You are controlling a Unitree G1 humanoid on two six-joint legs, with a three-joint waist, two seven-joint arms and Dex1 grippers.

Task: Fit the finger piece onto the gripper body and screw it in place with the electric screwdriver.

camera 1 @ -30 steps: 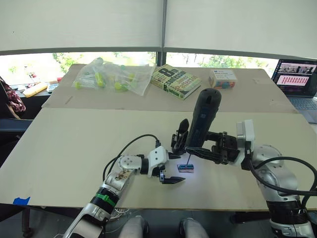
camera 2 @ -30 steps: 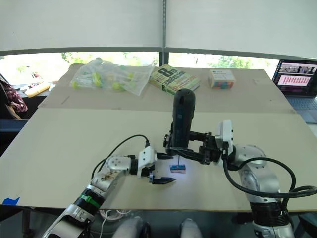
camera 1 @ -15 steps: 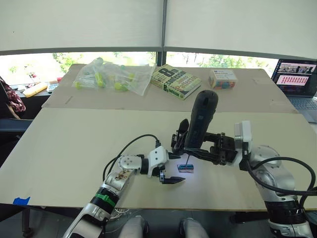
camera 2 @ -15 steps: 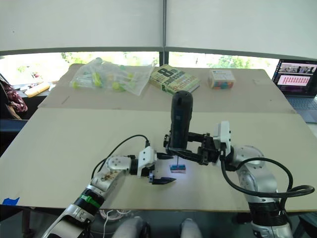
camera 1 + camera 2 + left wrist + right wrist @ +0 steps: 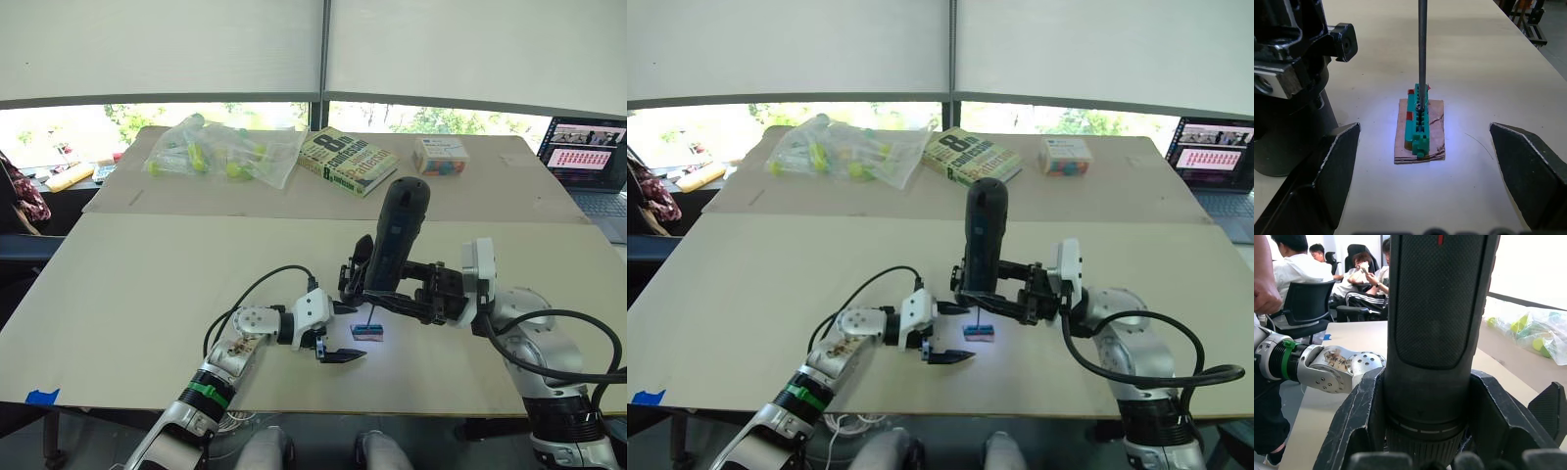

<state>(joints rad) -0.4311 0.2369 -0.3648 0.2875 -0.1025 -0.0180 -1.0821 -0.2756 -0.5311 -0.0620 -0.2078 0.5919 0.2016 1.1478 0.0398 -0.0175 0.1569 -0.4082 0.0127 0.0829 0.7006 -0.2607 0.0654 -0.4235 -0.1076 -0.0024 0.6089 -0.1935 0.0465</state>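
Note:
My right gripper (image 5: 390,297) is shut on the electric screwdriver (image 5: 397,235), a thick black cylinder held nearly upright. Its thin metal bit (image 5: 1421,49) points down onto a small blue-green strip (image 5: 1419,122) lying on a scrap of card, lit by the tool's light. Just behind the screwdriver stands the gripper body (image 5: 355,272), black with a round base (image 5: 1288,142) and an upright pointed finger. I cannot make out a separate finger piece. My left gripper (image 5: 343,333) rests on the table, wide open, its fingers (image 5: 1327,166) on either side of the strip.
At the table's far side lie a bag of yellow-green items (image 5: 223,152), a book (image 5: 347,161) and a small box (image 5: 440,155). A laptop (image 5: 588,157) sits at the far right. People sit on chairs (image 5: 1293,269) beyond the table.
My right arm has hardly moved with the screwdriver, whose bit stays on the strip. The left arm has not moved.

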